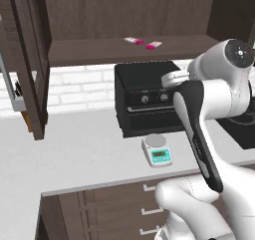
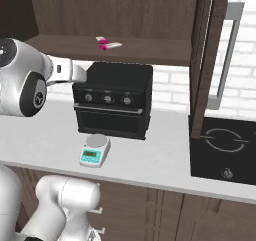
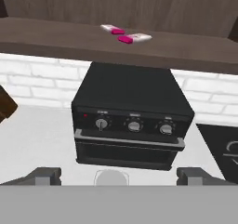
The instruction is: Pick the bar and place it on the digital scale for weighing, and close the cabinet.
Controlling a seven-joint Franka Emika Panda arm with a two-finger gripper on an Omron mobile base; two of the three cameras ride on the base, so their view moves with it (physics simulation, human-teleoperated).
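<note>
Two dark fingertips stand far apart at the bottom of the hand view, so the gripper is spread wide with nothing between its jaws. Just beyond and below them peeks the round plate of the scale, sitting on the counter in front of the black toaster oven. Above and beyond the oven, on the open cabinet shelf, lie two small wrapped bars, touching or nearly so. The nearer one, magenta at one end and white over the rest, looks like the bar to fetch; a similar bar sits just behind it.

It is probably very light, thin and a little slick in its wrapper, so it could skid on the wood. Pinching across the narrow width near its middle seems safest, keeping clear of its neighbour.

From the left base view you get the cabinet door swung open and the scale's greenish display. From the right base view, the cooktop beside the oven.
</note>
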